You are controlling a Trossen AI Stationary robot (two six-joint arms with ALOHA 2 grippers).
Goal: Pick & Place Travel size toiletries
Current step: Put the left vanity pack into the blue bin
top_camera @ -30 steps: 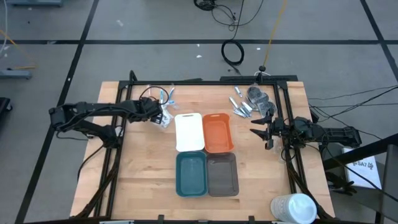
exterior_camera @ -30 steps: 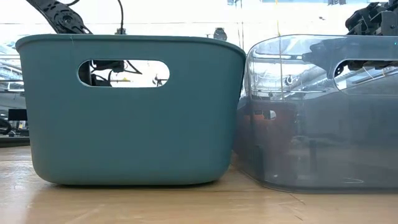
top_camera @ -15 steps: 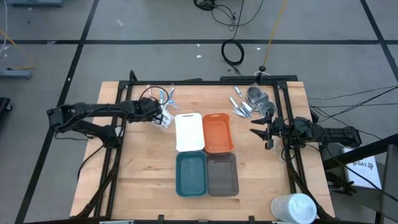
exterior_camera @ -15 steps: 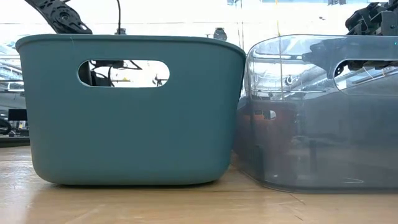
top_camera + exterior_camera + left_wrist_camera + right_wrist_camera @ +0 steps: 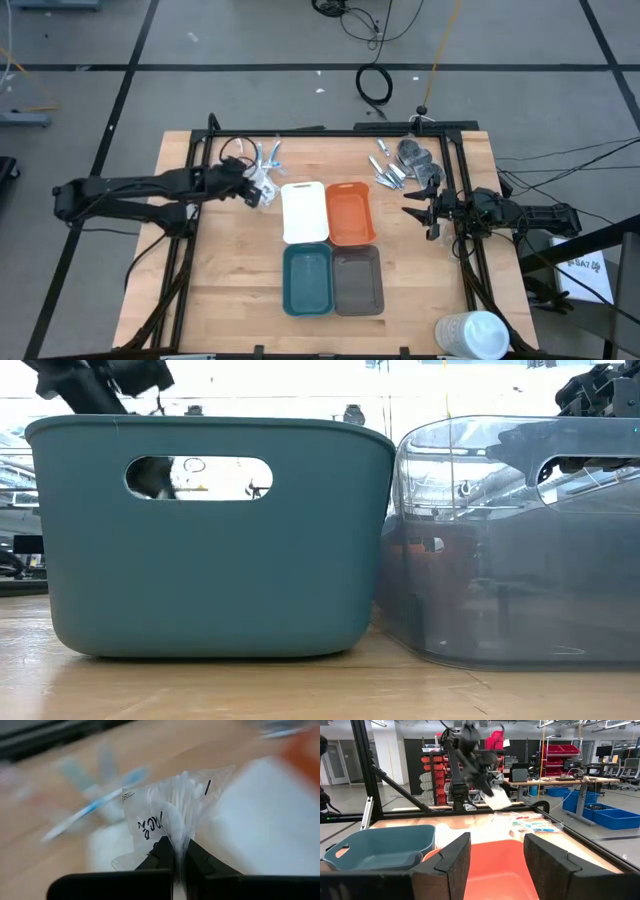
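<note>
Left hand (image 5: 174, 857) pinching one white sachet (image 5: 172, 815), four trays (image 5: 304, 211) beside

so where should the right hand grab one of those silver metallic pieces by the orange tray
Judging from the high view, take a silver metallic piece across its narrow middle, coming straight down from above. The pieces are slim, lie flat on the table and are bunched together, with dark grey roundish pieces right beside them, so a side approach would likely knock into neighbours. The right hand waits open nearby.
</note>
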